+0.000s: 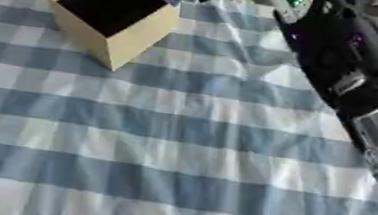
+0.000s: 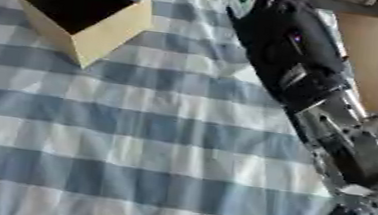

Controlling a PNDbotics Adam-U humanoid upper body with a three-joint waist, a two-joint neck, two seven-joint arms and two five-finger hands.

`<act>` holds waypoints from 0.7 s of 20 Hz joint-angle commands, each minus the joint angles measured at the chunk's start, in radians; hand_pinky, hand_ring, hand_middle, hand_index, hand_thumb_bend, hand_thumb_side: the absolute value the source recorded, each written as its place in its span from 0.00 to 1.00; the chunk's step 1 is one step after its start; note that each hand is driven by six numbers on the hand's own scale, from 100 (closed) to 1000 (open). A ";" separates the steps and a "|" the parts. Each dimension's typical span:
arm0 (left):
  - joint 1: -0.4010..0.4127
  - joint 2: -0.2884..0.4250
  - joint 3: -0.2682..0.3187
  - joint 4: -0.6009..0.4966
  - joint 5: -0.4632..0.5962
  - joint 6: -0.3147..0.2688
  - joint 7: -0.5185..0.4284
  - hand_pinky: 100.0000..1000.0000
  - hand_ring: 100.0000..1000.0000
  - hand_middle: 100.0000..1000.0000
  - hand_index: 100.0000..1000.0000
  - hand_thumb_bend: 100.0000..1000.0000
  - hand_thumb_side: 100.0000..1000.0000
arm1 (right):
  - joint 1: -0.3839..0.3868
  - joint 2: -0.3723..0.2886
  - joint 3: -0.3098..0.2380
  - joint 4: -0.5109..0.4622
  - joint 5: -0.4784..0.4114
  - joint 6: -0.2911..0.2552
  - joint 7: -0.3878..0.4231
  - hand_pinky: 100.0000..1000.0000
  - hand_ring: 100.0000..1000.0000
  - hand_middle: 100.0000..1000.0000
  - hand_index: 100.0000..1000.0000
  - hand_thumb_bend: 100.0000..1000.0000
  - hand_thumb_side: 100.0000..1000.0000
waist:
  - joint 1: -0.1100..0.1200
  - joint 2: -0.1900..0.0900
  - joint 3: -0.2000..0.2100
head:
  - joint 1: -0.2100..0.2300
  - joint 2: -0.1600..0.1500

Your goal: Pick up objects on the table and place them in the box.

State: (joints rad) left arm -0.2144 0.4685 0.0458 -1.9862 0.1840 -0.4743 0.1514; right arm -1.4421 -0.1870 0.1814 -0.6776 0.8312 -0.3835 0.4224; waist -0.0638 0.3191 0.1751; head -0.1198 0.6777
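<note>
Right eye view gives us our right arm [image 2: 317,93] reaching far over the box [image 2: 83,15]; whether its fingers are spread or pinching we cannot tell. The box stands far left on the blue-and-white checked tabletop [image 2: 136,139].

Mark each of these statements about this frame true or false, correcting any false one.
1. The box stands on a blue and white checked cloth. True.
2. The box is closed with a lid. False: its top is open and the inside looks dark.
3. The right arm reaches from the right side toward the far edge behind the box. True.
4. The box sits at the near right of the cloth. False: it stands at the far left.
5. The left hand rests open near the lower left corner. False: no left hand shows in either view.
</note>
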 commanded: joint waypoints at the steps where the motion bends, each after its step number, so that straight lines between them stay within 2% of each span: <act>1: -0.022 0.030 -0.006 -0.014 0.006 0.002 -0.014 0.58 0.68 0.74 0.79 0.00 0.74 | -0.037 0.021 -0.045 0.040 0.058 0.002 -0.042 0.70 0.67 0.59 0.81 0.00 0.57 | -0.002 -0.011 0.021 | -0.018 -0.023; 4: -0.035 0.027 -0.011 -0.014 0.010 0.006 -0.025 0.58 0.67 0.74 0.79 0.00 0.74 | -0.050 0.042 -0.075 0.065 0.115 0.020 -0.092 0.70 0.66 0.59 0.80 0.00 0.55 | -0.017 0.001 0.057 | -0.036 -0.036; 5: -0.039 0.027 -0.012 -0.014 0.011 0.007 -0.028 0.58 0.67 0.74 0.79 0.00 0.76 | -0.055 0.046 -0.085 0.070 0.134 0.028 -0.113 0.70 0.66 0.59 0.80 0.00 0.59 | -0.024 0.004 0.072 | -0.043 -0.040; 6: -0.043 0.026 -0.013 -0.014 0.013 0.007 -0.030 0.58 0.67 0.74 0.79 0.00 0.75 | -0.060 0.049 -0.096 0.073 0.149 0.036 -0.132 0.70 0.66 0.59 0.80 0.00 0.54 | -0.030 0.007 0.086 | -0.049 -0.045; 8: -0.049 0.024 -0.014 -0.014 0.015 0.009 -0.034 0.58 0.67 0.74 0.79 0.00 0.75 | -0.069 0.053 -0.118 0.071 0.176 0.056 -0.167 0.70 0.65 0.59 0.80 0.00 0.54 | -0.042 0.012 0.113 | -0.058 -0.052; 14: -0.057 0.022 -0.012 -0.014 0.013 0.013 -0.038 0.58 0.67 0.74 0.79 0.00 0.75 | -0.070 0.058 -0.153 0.086 0.242 0.097 -0.214 0.70 0.66 0.59 0.81 0.00 0.55 | -0.066 0.027 0.156 | -0.080 -0.069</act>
State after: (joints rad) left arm -0.2603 0.4685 0.0287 -1.9862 0.1943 -0.4607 0.1184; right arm -1.4868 -0.1194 0.0399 -0.5862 1.0541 -0.2929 0.2210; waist -0.1414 0.3651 0.3308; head -0.1924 0.6225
